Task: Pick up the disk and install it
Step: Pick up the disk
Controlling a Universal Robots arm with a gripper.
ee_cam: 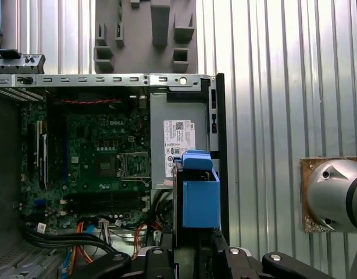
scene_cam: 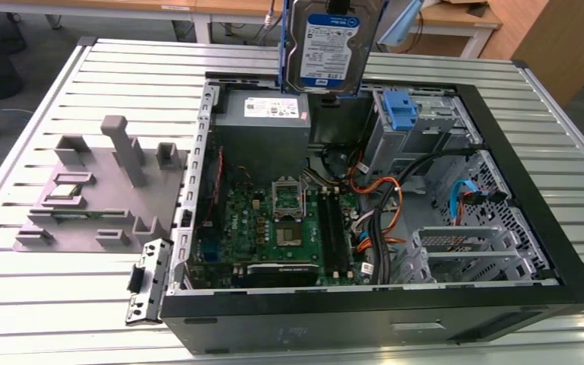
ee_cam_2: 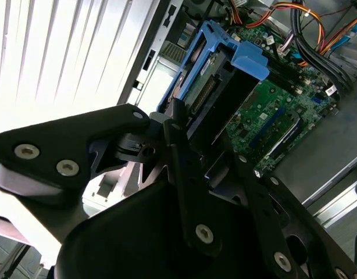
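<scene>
Above the case [scene_cam: 373,312], silver disk [scene_cam: 328,47], blue-edged, white-and-blue label [scene_cam: 334,38]

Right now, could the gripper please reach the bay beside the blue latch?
Probably yes: the gripper holds the disk above the open case, and nothing covers the bay by the latch.

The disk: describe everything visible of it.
The disk is a flat silver metal drive with a white-and-blue label on its face and blue plastic rails along its edges. It hangs upright, on edge, above the open computer case, near the grey power supply, touching nothing below. The pincer is shut on it from above.
</scene>
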